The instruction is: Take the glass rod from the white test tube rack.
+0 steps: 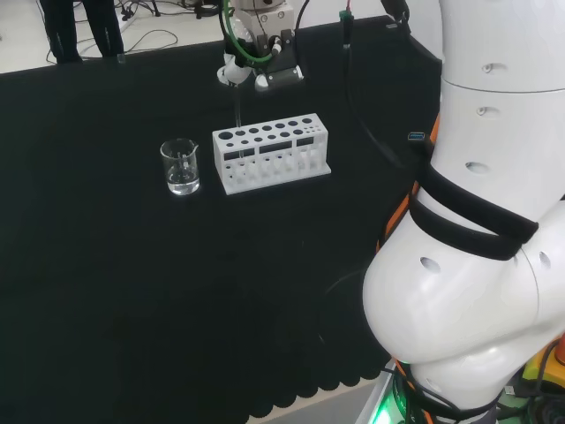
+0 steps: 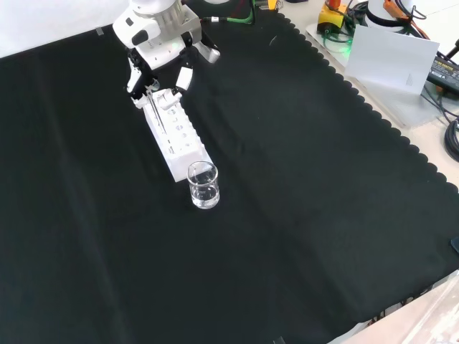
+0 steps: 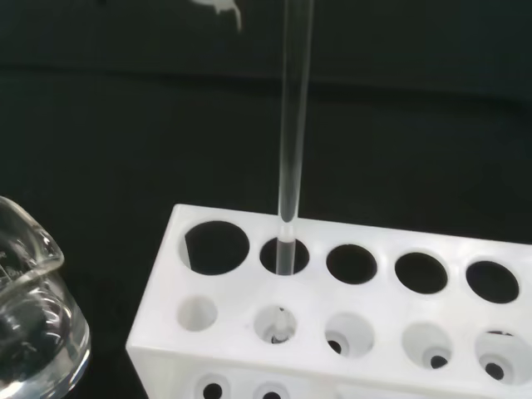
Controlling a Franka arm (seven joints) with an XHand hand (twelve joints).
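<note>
Black cloth (image 1: 132,291) covers most of the bench, its scalloped edge showing at the near side of the head view; a white test tube rack (image 1: 270,153) stands on it with a small glass beaker (image 1: 180,166) just to its left in that view, close but apart from it.

Much here is hard to make out; the glass rod (image 1: 237,113) is clear and reads only as a thin pale line in the head view, and in the front view (image 2: 154,111) it barely separates from the white rack (image 2: 177,136) behind it; whether the beaker (image 2: 204,185) holds liquid cannot be told.

At the wrist the rod (image 3: 294,125) stands upright with its lower end down in the second hole of the rack's (image 3: 349,307) back row, its top cut off; the beaker's rim (image 3: 25,283) is cut off at the edge.

Above the rack's left end in the head view hangs the hand (image 1: 256,66), pointing down; its fingers are curled in around the rod's upper part, pinching it, though the exact contact is partly hidden by the hand (image 2: 159,68) itself.
</note>
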